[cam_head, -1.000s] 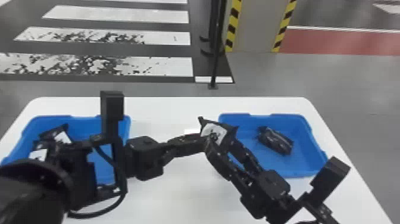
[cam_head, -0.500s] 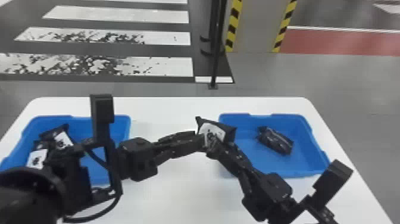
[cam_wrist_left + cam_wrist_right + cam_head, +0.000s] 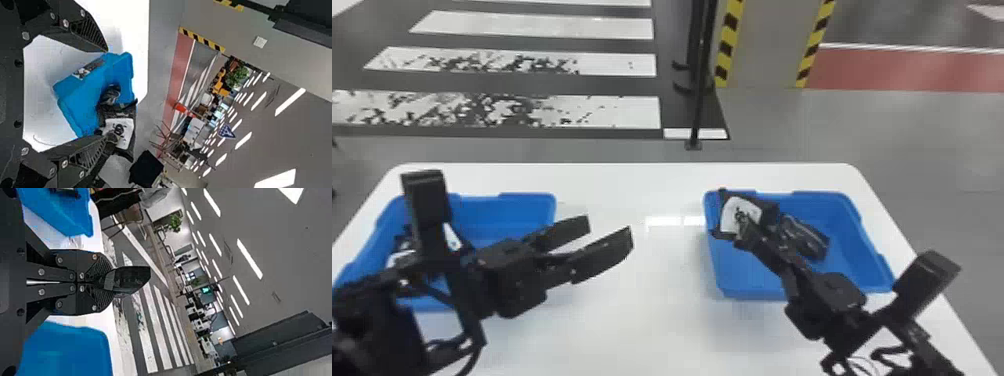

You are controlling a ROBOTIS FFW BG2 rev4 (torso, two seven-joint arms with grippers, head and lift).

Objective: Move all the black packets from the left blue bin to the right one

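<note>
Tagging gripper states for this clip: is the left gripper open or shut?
Open: the left gripper has its fingers apart in the head view and left wrist view, nothing held between them.

So yeah, past the white table (image 3: pixel 642 325) there's a skinny black pole (image 3: pixel 700 95), a kinda beat-up crosswalk (image 3: pixel 617 112), a grey pillar (image 3: pixel 767 45) with yellow-and-black edges and a red floor strip (image 3: pixel 907 70). Way beyond the table: an orange cone (image 3: pixel 183 109) plus a leafy plant (image 3: pixel 239 75).
</note>
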